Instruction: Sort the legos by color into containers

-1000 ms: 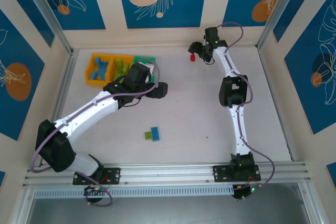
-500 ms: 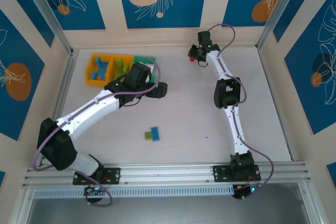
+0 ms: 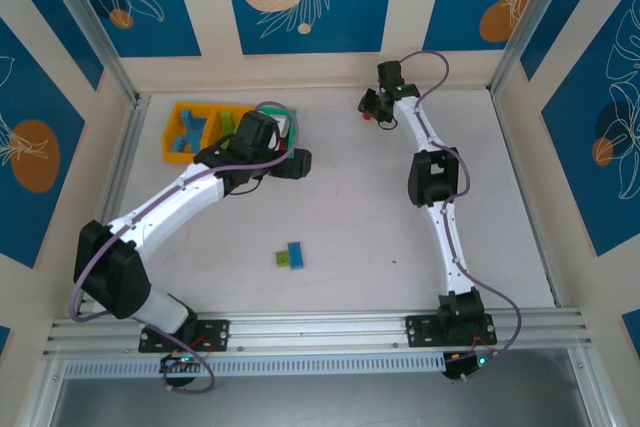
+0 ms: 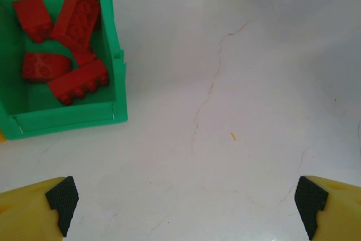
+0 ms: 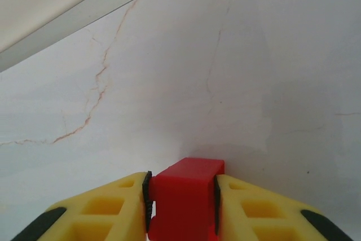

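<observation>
Projecting forward from the clamped right gripper [image 5: 182, 193], a red brick [image 5: 186, 210] is held near the table's [image 5: 237, 83] far edge, long axis not discernible; the left gripper [image 4: 183, 201] is spread wide beside the green bin [image 4: 113, 55].

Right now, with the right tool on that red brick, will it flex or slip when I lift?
Probably stiff: the brick looks like hard plastic, flat sides square between the right tool's pads. Likely light, being small. Its glossy faces might slip if the grip loosens.

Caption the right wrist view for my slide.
Right hand gripping a red lego, white table beyond.
</observation>
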Controlling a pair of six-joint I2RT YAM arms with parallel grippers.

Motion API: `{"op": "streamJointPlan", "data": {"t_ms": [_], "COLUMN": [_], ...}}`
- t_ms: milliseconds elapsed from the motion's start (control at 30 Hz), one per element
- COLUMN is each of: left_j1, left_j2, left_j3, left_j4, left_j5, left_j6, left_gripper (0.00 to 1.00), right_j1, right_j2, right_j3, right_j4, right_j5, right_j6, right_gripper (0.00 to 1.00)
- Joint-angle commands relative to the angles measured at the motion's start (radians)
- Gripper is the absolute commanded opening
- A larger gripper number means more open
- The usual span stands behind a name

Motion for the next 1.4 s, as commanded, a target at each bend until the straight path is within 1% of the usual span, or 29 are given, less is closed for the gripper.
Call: {"op": "streamJointPlan", "data": {"t_ms": [0,133,233,367,467,600,667,733,800,900,967,1000,1033,1067,1100,1200,1267,1367], "left_j1": [0.027,0.053,0.076,0.122,0.172,0.235,0.254,0.262,0.263,0.263,0.263,0.262,0.262,0.262,0.262,0.256,0.246,0.203], "left_j2": [-0.023,-0.040,-0.060,-0.098,-0.119,-0.144,-0.163,-0.180,-0.194,-0.224,-0.253,-0.271,-0.290,-0.304,-0.318,-0.357,-0.375,-0.371], "left_j3": [0.006,0.009,0.020,0.030,0.040,0.047,0.035,0.023,0.013,-0.017,-0.051,-0.071,-0.095,-0.113,-0.135,-0.189,-0.219,-0.235], "left_j4": [-0.016,-0.021,-0.034,-0.026,-0.022,-0.032,-0.026,-0.028,-0.044,-0.070,-0.079,-0.083,-0.089,-0.098,-0.108,-0.124,-0.126,-0.164], "left_j5": [0.038,0.064,0.094,0.134,0.172,0.197,0.201,0.209,0.223,0.254,0.265,0.269,0.272,0.273,0.274,0.291,0.310,0.317], "left_j6": [0.016,0.020,0.012,-0.004,-0.013,-0.014,-0.008,0.013,0.026,0.019,0.006,0.000,-0.004,-0.006,-0.004,0.003,-0.016,-0.061], "left_gripper": [1.00,1.00,1.00,1.00,1.00,1.00,1.00,1.00,1.00,1.00,1.00,1.00,1.00,1.00,1.00,1.00,0.99,0.94], "right_j1": [-0.003,-0.005,-0.004,0.018,0.071,0.198,0.255,0.308,0.343,0.383,0.400,0.405,0.407,0.406,0.406,0.406,0.404,0.389], "right_j2": [0.017,-0.020,-0.117,-0.333,-0.459,-0.569,-0.575,-0.537,-0.465,-0.311,-0.204,-0.159,-0.133,-0.129,-0.138,-0.209,-0.275,-0.403], "right_j3": [-0.018,-0.028,-0.079,-0.290,-0.421,-0.500,-0.501,-0.454,-0.356,-0.153,0.018,0.093,0.139,0.149,0.137,0.065,0.016,-0.093], "right_j4": [-0.101,-0.159,-0.150,-0.039,0.017,0.035,0.051,0.054,0.036,0.002,-0.043,-0.058,-0.059,-0.055,-0.043,-0.023,-0.039,-0.079], "right_j5": [-0.058,-0.064,-0.112,-0.179,-0.240,-0.227,-0.211,-0.181,-0.184,-0.192,-0.196,-0.203,-0.209,-0.209,-0.215,-0.232,-0.243,-0.252], "right_j6": [0.061,0.065,0.082,0.149,0.210,0.217,0.215,0.187,0.169,0.146,0.137,0.141,0.151,0.161,0.167,0.162,0.160,0.175], "right_gripper": [0.29,0.20,0.16,0.15,0.14,0.15,0.15,0.15,0.15,0.15,0.18,0.22,0.33,0.41,0.45,0.48,0.50,0.52]}}
